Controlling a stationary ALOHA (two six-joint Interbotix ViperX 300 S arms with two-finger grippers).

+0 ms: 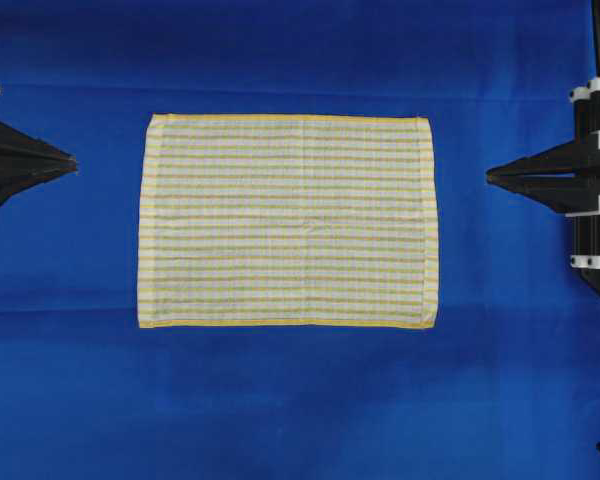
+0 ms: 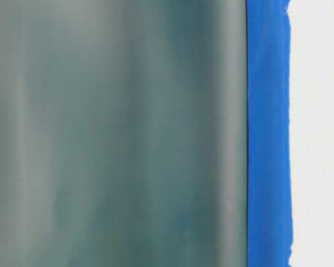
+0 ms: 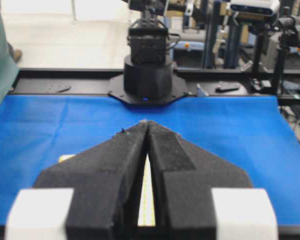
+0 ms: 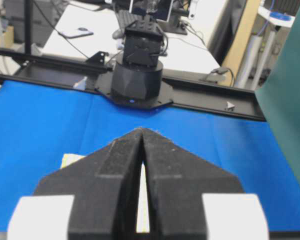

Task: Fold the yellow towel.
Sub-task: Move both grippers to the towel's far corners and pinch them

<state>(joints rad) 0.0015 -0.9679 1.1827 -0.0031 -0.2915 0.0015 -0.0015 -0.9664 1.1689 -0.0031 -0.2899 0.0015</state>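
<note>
Yellow towel [image 1: 287, 221]: one, white with yellow and greyish check, yellow hems, spread flat and unfolded at the middle of the blue tablecloth [image 1: 300, 400], long sides running left to right.

Left gripper [image 1: 72, 160]: jaws closed, empty, tip pointing at the towel's left edge, apart from it.

Right gripper [image 1: 490, 175]: jaws closed, empty, facing the towel's right edge, apart.

Table-level view: blurred grey-green surface, blue strip beside.
</note>
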